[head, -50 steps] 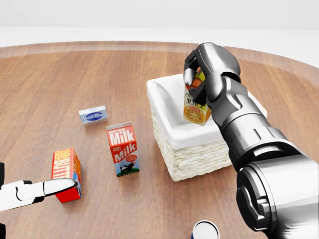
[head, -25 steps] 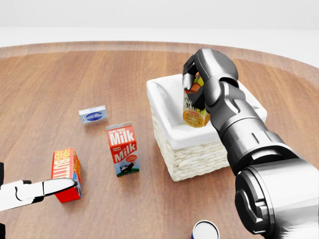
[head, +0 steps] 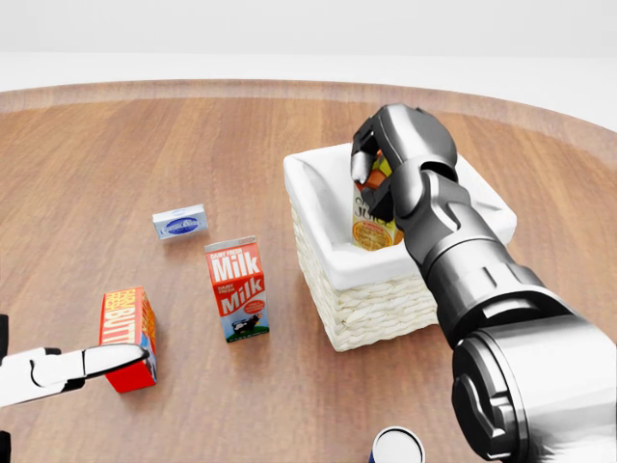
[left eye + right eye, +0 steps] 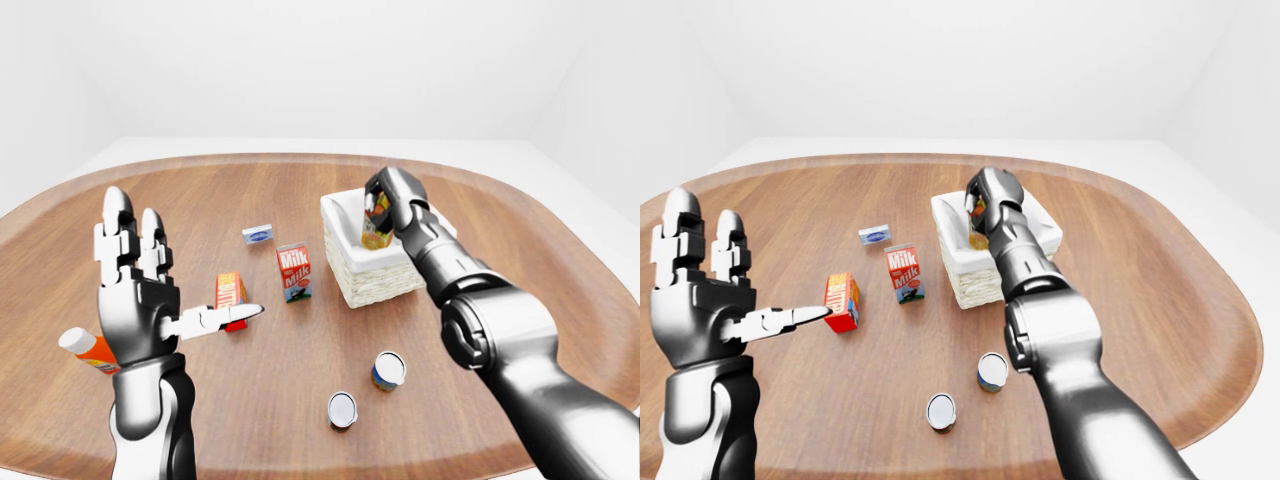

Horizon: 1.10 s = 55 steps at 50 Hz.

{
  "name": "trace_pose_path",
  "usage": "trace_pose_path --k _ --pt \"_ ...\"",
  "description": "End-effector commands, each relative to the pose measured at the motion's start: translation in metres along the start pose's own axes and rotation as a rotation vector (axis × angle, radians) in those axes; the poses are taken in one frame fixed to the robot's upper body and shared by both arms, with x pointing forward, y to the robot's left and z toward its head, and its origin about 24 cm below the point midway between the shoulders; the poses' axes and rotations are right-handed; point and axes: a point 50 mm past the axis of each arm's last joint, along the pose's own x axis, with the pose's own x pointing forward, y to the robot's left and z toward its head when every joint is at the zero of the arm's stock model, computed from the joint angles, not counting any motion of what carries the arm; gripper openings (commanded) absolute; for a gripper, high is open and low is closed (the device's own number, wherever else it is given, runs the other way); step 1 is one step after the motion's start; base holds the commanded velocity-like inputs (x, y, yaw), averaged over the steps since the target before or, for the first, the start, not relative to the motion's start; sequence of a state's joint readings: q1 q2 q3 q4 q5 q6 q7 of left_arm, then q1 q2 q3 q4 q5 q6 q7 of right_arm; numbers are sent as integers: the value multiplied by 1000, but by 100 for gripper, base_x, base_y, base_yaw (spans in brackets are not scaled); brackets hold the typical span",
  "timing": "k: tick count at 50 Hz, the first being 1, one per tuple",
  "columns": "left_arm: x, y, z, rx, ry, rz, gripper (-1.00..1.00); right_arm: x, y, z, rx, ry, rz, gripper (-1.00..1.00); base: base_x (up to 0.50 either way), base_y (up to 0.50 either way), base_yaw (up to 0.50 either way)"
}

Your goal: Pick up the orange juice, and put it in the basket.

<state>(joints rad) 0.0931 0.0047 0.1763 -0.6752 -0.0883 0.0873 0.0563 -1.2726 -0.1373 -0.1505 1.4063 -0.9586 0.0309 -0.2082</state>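
One risk: the right hand [image 3: 386, 145] fingers, closed around the orange juice carton [image 3: 374, 220] inside the basket [image 3: 318, 260], release while it tilts, and it topples.

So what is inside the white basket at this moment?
Inside the basket stands the orange juice carton, its lower part below the rim, with the right robot hand closed on its top. The arm covers the basket's right side, so anything there cannot be seen.
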Motion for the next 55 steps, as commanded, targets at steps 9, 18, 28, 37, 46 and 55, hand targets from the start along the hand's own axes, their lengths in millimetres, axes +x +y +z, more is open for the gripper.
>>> trace_pose_path --k 9,18,28,37,46,55 --pt "1 1 -4 1 17 1 100 -1 5 -3 17 18 14 -84 5 0 -3" --pt "0 1 -4 2 18 0 100 -1 6 -4 20 21 20 100 5 0 -3" --pt "0 1 -3 1 13 1 100 -1 6 -3 18 18 21 100 5 0 -3" --pt "0 1 -3 1 13 1 100 -1 4 -3 15 17 18 100 5 0 -3" --pt "0 1 -3 1 13 1 100 0 2 -2 14 14 14 100 5 0 -3" --pt "0 1 -3 1 13 1 100 0 -1 0 10 12 9 100 5 0 -3"
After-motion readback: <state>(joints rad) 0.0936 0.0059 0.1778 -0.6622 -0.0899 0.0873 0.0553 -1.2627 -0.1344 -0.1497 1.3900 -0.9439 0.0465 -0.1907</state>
